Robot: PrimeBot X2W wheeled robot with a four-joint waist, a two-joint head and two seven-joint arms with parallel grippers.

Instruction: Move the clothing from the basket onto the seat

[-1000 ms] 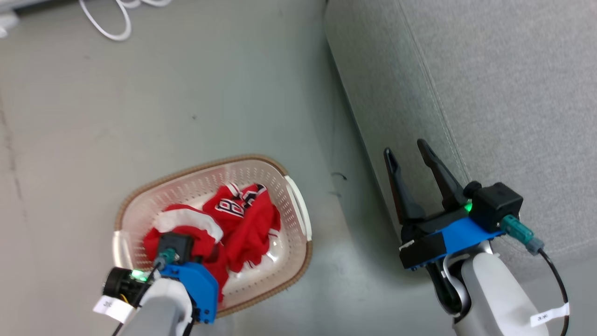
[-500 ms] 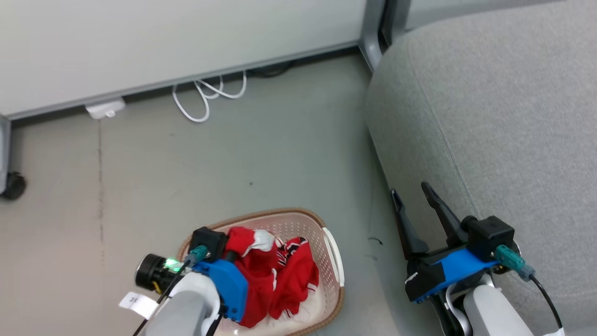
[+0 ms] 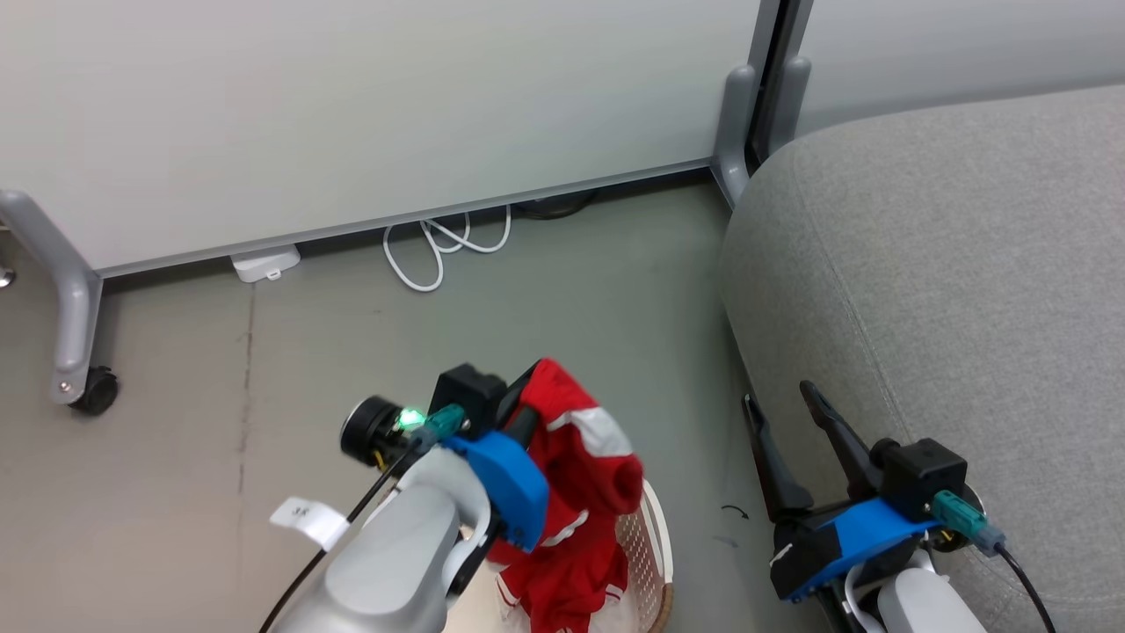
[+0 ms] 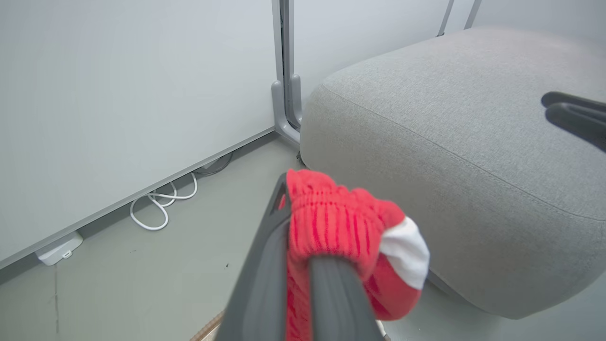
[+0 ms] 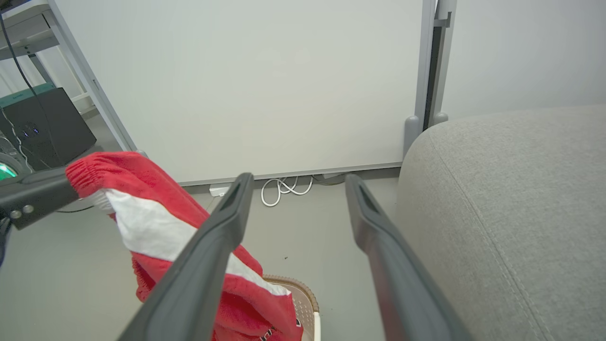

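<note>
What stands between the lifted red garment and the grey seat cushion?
Nothing visible. Only floor separates the red striped garment, shut in the left pincer, from the seat cushion. The open right pincer hovers beside the cushion's near edge.

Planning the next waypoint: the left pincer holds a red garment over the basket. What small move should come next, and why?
Probably carry the left pincer rightward toward the seat: it is shut on the red striped garment hanging above the basket, and the seat lies to its right. The right pincer is open.
</note>
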